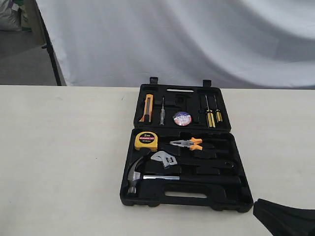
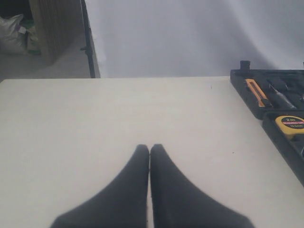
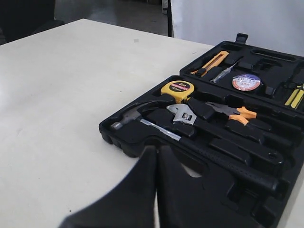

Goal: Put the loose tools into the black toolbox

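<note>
The black toolbox point(image 1: 221, 196) lay wide open on the desk point(image 1: 64, 162) with all three tools in it. The hammer point(image 1: 162, 177) sat along the front recess, the wrench point(image 1: 165, 159) just behind it, and the tape roll point(image 1: 181, 118) in the far half. The right pincer point(image 3: 156, 152) hung just off the toolbox's front corner, near the hammer's handle, fingers pressed together and gripping nothing. The left pincer point(image 2: 149, 149), closed and empty too, was well apart from the toolbox over bare desk. Its camera caught only a corner of the toolbox, and the exterior view missed that pincer altogether. Also in the toolbox were a yellow tape measure point(image 1: 146, 141), orange-handled pliers point(image 1: 187, 143), an orange knife point(image 1: 147, 108) and screwdrivers point(image 1: 211, 115). Nothing stood between the right pincer and the toolbox.
</note>
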Motion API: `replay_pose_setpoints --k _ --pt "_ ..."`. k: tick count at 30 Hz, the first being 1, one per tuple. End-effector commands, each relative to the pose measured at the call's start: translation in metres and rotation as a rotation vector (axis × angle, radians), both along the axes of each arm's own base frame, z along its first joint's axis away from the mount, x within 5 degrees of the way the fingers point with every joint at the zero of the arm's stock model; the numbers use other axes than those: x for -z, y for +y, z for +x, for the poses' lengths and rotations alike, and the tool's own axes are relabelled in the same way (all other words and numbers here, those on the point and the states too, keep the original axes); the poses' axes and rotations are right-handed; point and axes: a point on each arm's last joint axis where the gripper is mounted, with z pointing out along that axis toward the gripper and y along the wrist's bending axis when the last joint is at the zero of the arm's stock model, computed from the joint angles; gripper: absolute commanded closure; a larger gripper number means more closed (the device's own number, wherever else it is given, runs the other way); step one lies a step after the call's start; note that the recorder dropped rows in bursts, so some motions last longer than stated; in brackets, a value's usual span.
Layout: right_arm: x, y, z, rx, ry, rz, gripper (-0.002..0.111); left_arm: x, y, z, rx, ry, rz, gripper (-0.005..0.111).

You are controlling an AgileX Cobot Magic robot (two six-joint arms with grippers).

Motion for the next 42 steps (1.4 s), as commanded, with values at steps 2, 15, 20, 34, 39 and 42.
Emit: replay_pose_setpoints --k 2,15,20,34,39,42 --pt "-0.013 -0.014 0.005 0.152 -0.076 0.142 0.108 0.0 0.0 0.0 -0.003 -0.003 -0.013 0.106" --pt "-0.019 -0.061 -0.014 0.607 -0.18 0.251 0.108 0.0 0.0 0.0 -0.003 -0.003 -0.013 0.106" --pt "-0.013 -0.062 -0.016 0.613 -0.17 0.148 0.108 0.0 0.0 0.0 -0.003 -0.003 -0.013 0.106" --pt "-0.01 -0.062 -0.016 0.614 -0.15 0.128 0.108 0.0 0.0 0.0 -0.003 -0.005 -0.013 0.106" --pt "-0.01 -0.062 -0.016 0.614 -0.15 0.128 0.108 0.0 0.0 0.0 -0.003 -0.005 -0.013 0.106" --pt "-0.01 -0.062 -0.016 0.614 -0.15 0.128 0.108 0.0 0.0 0.0 -0.003 -0.005 -0.013 0.106"
